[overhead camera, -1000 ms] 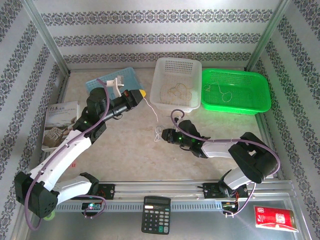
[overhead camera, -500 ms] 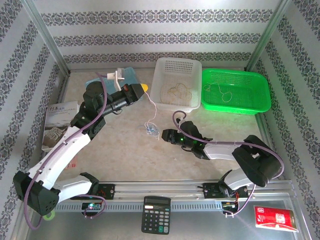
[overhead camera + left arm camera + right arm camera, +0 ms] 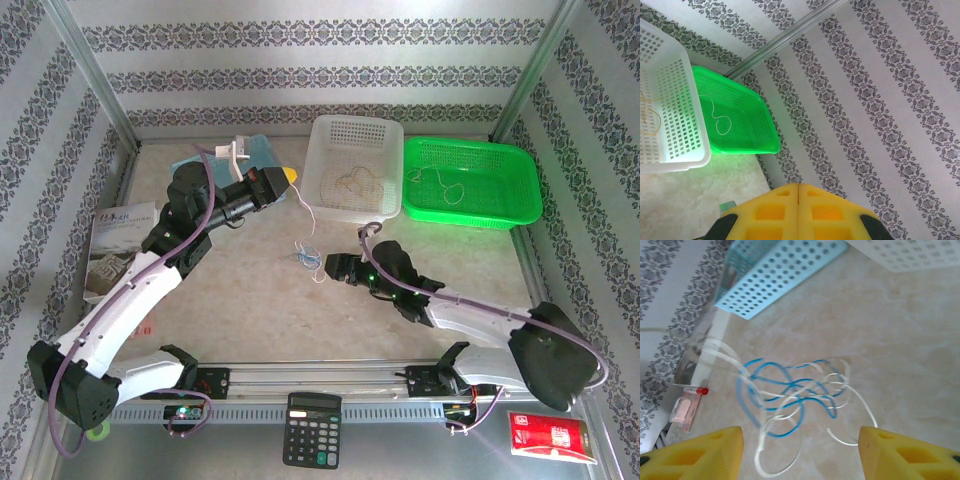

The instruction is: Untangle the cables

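Your cables (image 3: pixel 307 257) lie in a small loose tangle on the bare counter (image 3: pixel 250 300), about mid-scene, just on the near side of the white basket (image 3: pixel 318 205). Seen from the right wrist, they are very thin blue loops threaded through whitish strands, crossing one another several times, with loose whitish ends trailing out of the knot. One whitish strand climbs from the tangle to the far left, up to your left gripper (image 3: pixel 290 182), whose yellow fingers (image 3: pixel 770 210) are pressed together on it. Your right gripper (image 3: pixel 336 268) sits just right of the tangle, its fingers (image 3: pixel 705 450) spread wide and gripping nothing, with the tangle just ahead of them. The white basket holds one yellowish-tan wire (image 3: pixel 352 182). The green basket (image 3: pixel 470 222), just beside it on the right, holds one whitish wire (image 3: pixel 447 187). A blue basket (image 3: pixel 195 165) sits at the far left
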Robot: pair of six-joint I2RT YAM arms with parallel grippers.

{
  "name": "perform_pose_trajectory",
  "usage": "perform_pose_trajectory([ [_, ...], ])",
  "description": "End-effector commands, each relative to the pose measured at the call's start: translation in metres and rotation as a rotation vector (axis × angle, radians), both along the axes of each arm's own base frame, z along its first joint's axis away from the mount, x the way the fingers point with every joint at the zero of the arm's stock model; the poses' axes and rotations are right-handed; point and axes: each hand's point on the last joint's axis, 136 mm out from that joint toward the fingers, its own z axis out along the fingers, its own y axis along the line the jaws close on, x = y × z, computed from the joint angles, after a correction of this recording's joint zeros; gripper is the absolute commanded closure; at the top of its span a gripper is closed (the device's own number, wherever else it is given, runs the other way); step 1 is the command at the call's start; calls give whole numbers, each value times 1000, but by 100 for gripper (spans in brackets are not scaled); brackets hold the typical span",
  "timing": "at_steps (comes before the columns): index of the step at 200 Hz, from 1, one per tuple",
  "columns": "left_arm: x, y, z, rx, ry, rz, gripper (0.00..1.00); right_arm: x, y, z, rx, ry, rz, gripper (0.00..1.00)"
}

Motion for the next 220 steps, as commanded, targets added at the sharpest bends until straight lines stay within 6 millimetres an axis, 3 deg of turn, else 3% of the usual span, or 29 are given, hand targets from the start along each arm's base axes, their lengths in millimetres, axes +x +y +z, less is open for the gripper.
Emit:
perform_pose_trajectory([
  [1,-6,-6,16,-24,-29,-36,100,2,5,33,-17,-124,17,36],
  [47,-5,-8,23,-39,-34,-44,100,14,26,78,-27,-265,64,34],
  [79,-5,-12,32,-64,-39,-59,100,28,53,82,-56,-303,95,34],
  [122,-8,-14,60,-110,-75,-69,100,59,60,43,-119,-314,-2,36],
  [145,-11,-12,80,-133,-107,-69,100,64,60,8,-148,-269,-21,51],
  [162,-13,-11,96,-142,-136,-70,100,62,54,-15,-155,-229,-41,65],
  [177,-15,-9,112,-144,-168,-68,100,57,46,-32,-158,-197,-63,70],
  [212,-18,-7,147,-132,-247,-63,100,45,25,-62,-183,-137,-102,67],
  [220,-17,-7,153,-132,-259,-64,100,44,23,-61,-169,-141,-112,66],
])
